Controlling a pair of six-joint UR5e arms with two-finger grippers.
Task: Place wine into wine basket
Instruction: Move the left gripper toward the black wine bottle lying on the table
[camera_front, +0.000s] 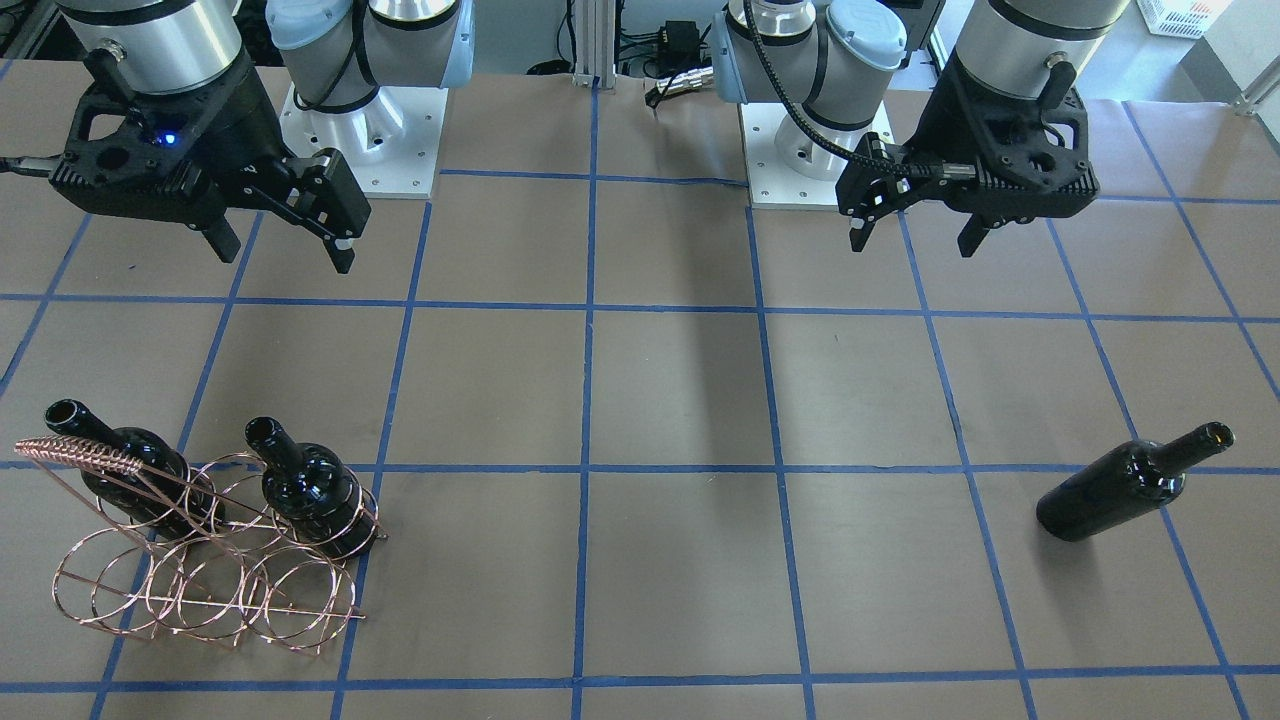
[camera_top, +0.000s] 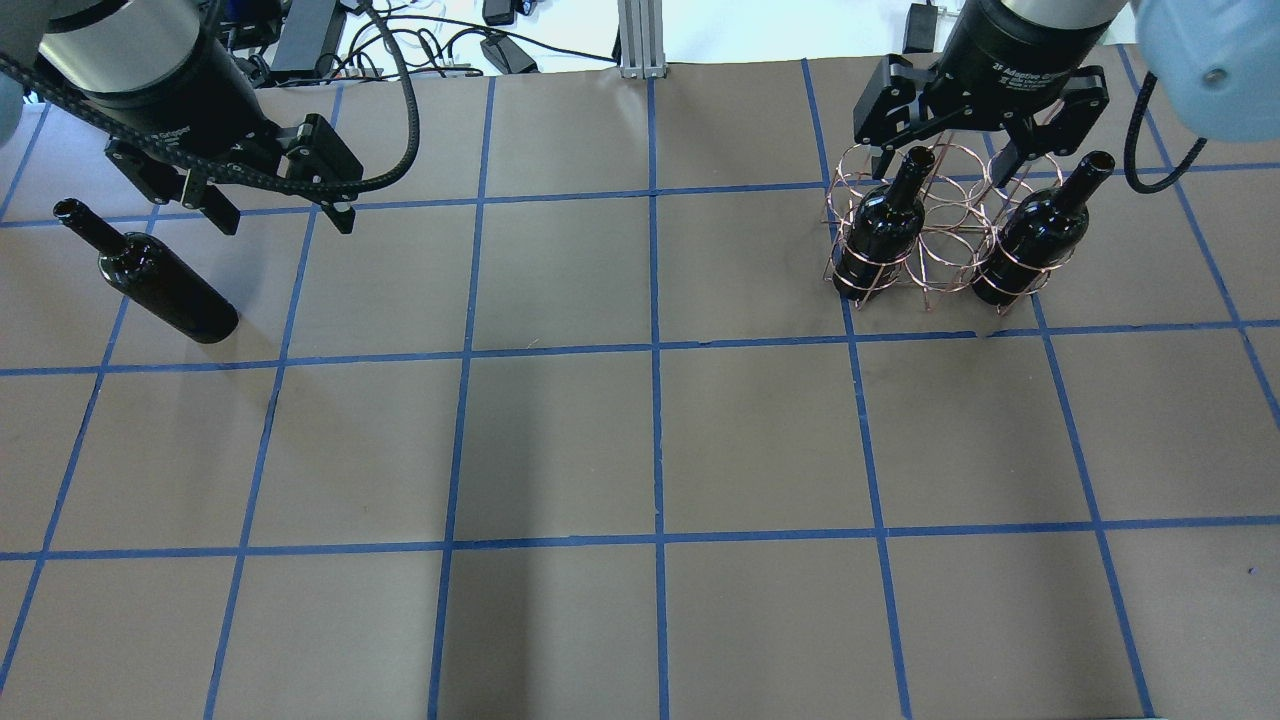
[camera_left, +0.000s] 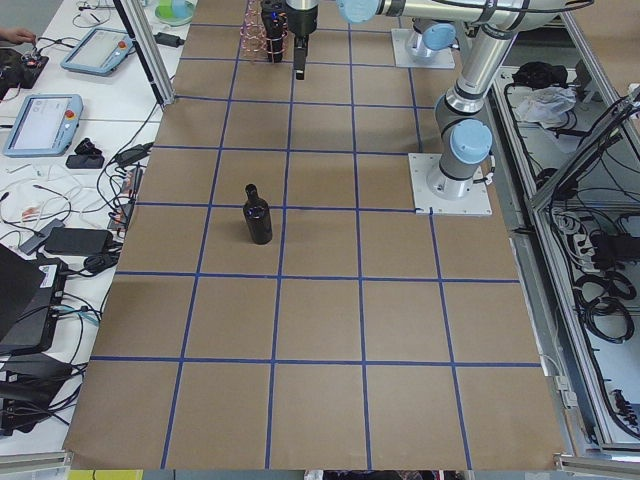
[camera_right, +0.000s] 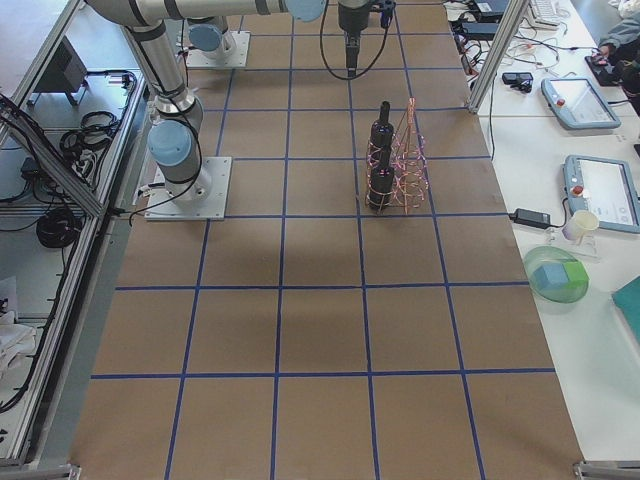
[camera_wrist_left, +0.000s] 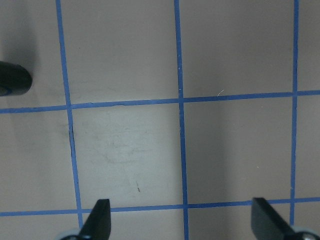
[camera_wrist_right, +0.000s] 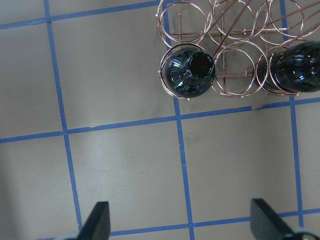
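Note:
One black wine bottle stands upright on the table on my left side; it also shows in the overhead view. My left gripper is open and empty, above the table just beside this bottle. The left wrist view shows only the bottle's base at the left edge. The copper wire basket stands on my right side and holds two upright bottles in its outer hoops, with the middle hoop empty. My right gripper is open and empty, high above the basket.
The brown table cover has a blue tape grid. The arm bases stand at the robot's edge of the table. Cables and tablets lie on the side bench beyond the table's far edge.

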